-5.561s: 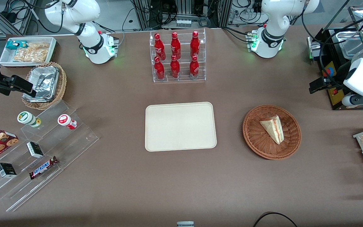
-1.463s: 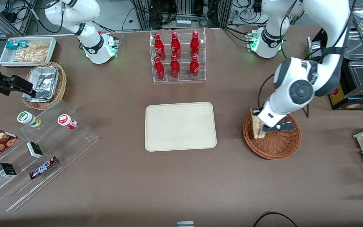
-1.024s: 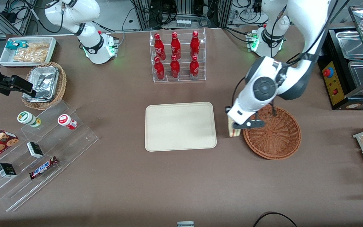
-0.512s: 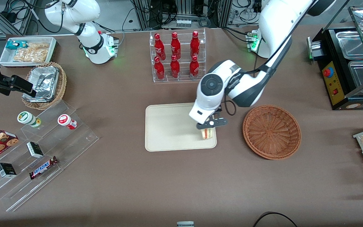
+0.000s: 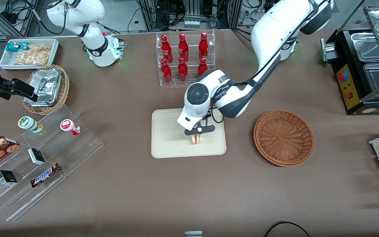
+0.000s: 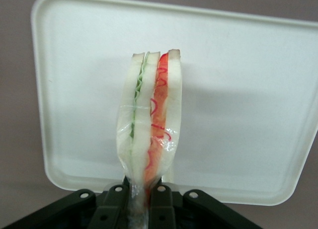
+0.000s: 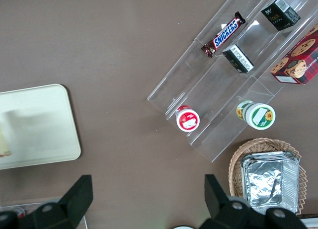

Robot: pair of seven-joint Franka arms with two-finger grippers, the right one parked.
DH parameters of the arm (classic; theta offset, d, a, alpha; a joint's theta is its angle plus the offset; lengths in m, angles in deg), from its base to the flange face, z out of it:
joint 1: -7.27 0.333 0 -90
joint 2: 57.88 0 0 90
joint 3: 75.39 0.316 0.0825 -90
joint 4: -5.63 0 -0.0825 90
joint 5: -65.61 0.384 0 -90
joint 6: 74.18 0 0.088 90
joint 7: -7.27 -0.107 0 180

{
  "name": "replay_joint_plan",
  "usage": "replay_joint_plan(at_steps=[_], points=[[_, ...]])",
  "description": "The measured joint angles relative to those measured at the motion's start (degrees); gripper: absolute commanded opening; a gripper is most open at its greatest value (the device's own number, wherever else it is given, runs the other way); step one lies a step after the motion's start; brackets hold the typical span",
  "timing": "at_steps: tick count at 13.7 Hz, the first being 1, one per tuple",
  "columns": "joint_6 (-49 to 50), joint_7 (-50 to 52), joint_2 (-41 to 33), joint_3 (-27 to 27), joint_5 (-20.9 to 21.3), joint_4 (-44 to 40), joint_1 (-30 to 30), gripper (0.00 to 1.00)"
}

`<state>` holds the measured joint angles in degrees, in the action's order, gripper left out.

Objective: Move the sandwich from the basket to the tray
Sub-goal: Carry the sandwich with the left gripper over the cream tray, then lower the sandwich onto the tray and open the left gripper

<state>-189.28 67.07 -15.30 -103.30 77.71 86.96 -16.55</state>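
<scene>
Sandwich carried over the tray, release pending.

Front view: the gripper (image 5: 198, 130) hangs above the tray (image 5: 166, 144), near its middle, slightly to the side of the basket (image 5: 284, 137), which holds nothing; the sandwich (image 5: 196, 138) hangs directly beneath the gripper, its long axis pointing down at the tray. Left wrist view: the fingers (image 6: 115, 204) are closed narrowly on one end of the sandwich (image 6: 148, 119), pinching its wrapped slices together; the free end extends straight away from the gripper over the tray (image 6: 248, 90). Whether it touches the tray cannot be told. The coming move is judged a short descent and release.
</scene>
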Motion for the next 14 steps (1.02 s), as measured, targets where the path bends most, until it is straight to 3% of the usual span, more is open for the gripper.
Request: replay_joint_plan(at_steps=[7, 10, 11, 12, 13, 14], points=[[0.01, 0.42, 4.61, 1.69, 0.36, -3.85, -3.55, 0.05], [0.02, 0.42, 4.69, 2.25, 1.1, -3.9, -3.56, 0.13], [0.02, 0.42, 4.8, 2.3, 1.5, -3.9, -3.56, 0.22], [0.02, 0.42, 4.98, 2.32, 1.65, -3.89, -3.56, 0.47], [0.01, 0.42, 5.18, 2.33, 1.68, -3.89, -3.56, 0.86], [0.01, 0.42, 5.33, 2.33, 1.68, -3.9, -3.57, 1.0]])
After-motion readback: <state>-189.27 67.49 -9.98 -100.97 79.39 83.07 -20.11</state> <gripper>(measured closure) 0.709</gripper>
